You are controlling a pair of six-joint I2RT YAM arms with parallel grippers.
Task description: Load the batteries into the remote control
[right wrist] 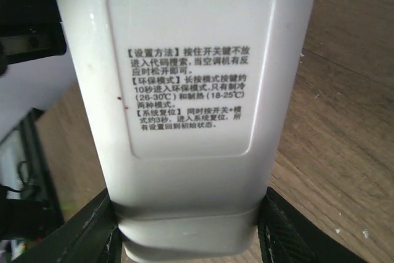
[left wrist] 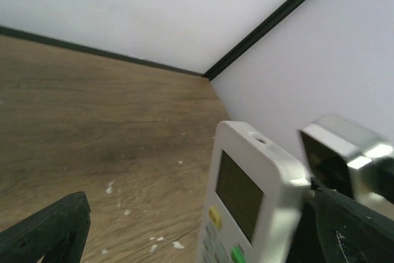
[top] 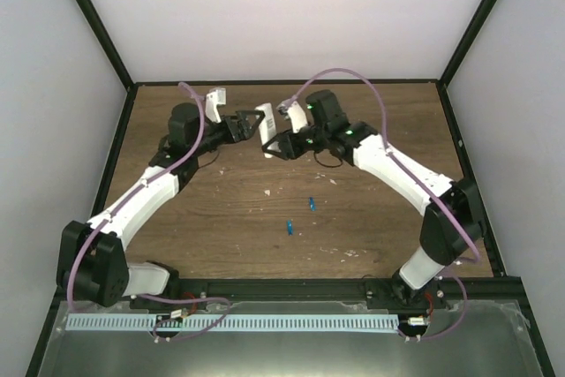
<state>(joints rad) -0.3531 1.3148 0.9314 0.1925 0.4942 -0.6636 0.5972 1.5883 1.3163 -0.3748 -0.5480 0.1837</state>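
Upper middle of the overhead frame, our right gripper [top: 274, 141] pinches the remote [top: 264, 126] while our left gripper [top: 250, 122] hangs spread beside it, the batteries [top: 311, 202] lying loose on the table [top: 221, 218] below centre, so we are likely readying the remote, and handing it to the left gripper comes next.
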